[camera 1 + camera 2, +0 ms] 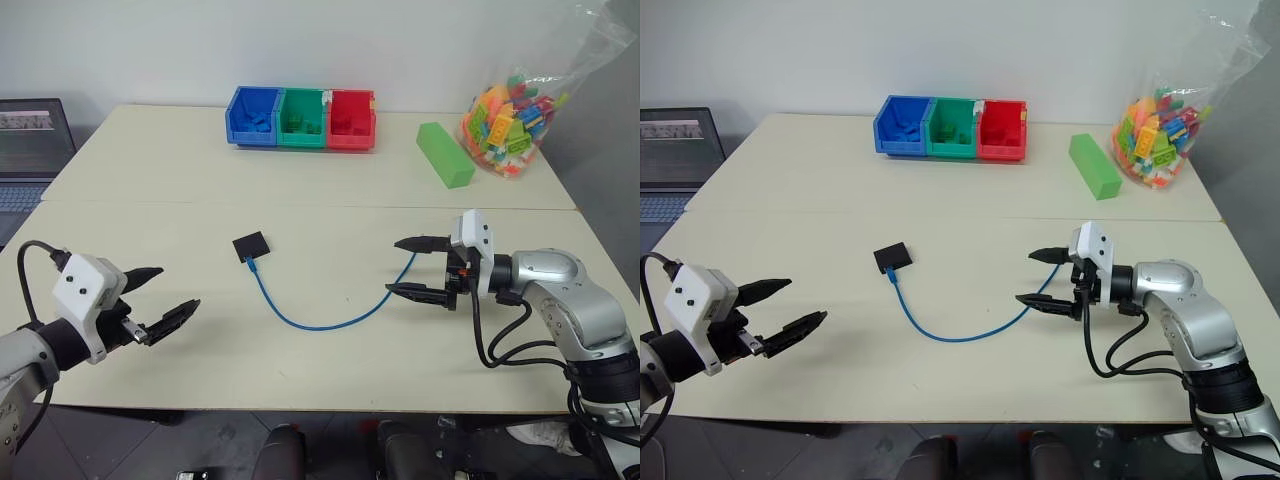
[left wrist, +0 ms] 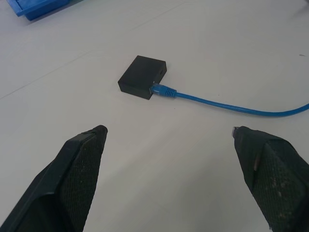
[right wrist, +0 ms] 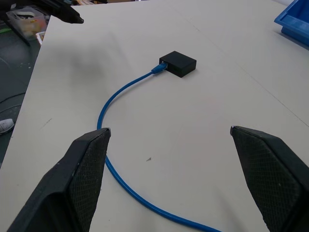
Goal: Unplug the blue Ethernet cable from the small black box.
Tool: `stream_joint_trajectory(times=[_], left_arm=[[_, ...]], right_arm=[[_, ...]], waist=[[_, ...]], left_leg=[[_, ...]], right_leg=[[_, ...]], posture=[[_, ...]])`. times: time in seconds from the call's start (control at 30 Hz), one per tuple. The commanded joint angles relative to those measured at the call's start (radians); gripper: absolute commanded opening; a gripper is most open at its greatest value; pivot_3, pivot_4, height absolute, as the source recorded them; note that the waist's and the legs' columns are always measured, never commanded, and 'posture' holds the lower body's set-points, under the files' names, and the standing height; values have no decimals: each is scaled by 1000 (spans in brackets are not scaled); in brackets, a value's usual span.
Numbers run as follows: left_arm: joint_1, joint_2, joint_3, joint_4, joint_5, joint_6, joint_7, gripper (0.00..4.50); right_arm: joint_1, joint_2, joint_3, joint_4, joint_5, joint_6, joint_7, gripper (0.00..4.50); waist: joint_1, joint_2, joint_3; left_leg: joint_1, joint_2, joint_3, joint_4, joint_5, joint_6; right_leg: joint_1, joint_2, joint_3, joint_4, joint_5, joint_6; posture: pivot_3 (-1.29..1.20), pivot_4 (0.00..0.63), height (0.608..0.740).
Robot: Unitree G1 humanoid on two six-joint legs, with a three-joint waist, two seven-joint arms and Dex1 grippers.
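A: The small black box (image 1: 251,246) lies on the table (image 1: 150,200), the blue Ethernet cable (image 1: 320,322) plugged in its near edge. Both the left gripper (image 1: 165,298) and right gripper (image 1: 420,268) are wide open, holding nothing.

B: The box looks light. Pulling the cable alone may drag it; the latch, I cannot see it well

Table (image 1: 150,190) w/ black box (image 1: 251,246), blue cable (image 1: 320,320), bins (image 1: 301,118), green block (image 1: 444,155), brick bag (image 1: 510,120).
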Motion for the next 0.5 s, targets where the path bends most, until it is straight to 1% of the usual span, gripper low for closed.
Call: stream_joint_trajectory(times=[0.03, 0.33, 0.4, 0.5], left_arm=[[2, -3, 9, -7, -7, -23, -22, 4425], [16, -7, 11, -13, 2, -22, -29, 4425], [31, -6, 12, -15, 5, -23, -40, 4425], [40, 0, 27, 37, -10, -34, -87, 4425]], right_arm=[[-10, -3, -18, -26, 9, -5, 3, 4217], [-8, 6, 6, -26, -5, -17, 8, 4217], [-10, 21, 28, -30, -11, -16, 2, 4217], [-21, 84, 98, -30, -56, -20, -45, 4217]], waist=[[0, 0, 0], [0, 0, 0], [0, 0, 0], [-1, 0, 0]], left_leg=[[0, 0, 0, 0, 0, 0], [0, 0, 0, 0, 0, 0], [0, 0, 0, 0, 0, 0], [0, 0, 0, 0, 0, 0]], right_leg=[[0, 0, 0, 0, 0, 0], [0, 0, 0, 0, 0, 0], [0, 0, 0, 0, 0, 0], [-1, 0, 0, 0, 0, 0]], posture=[[0, 150, 740], [0, 150, 740], [0, 150, 740], [0, 150, 740]])
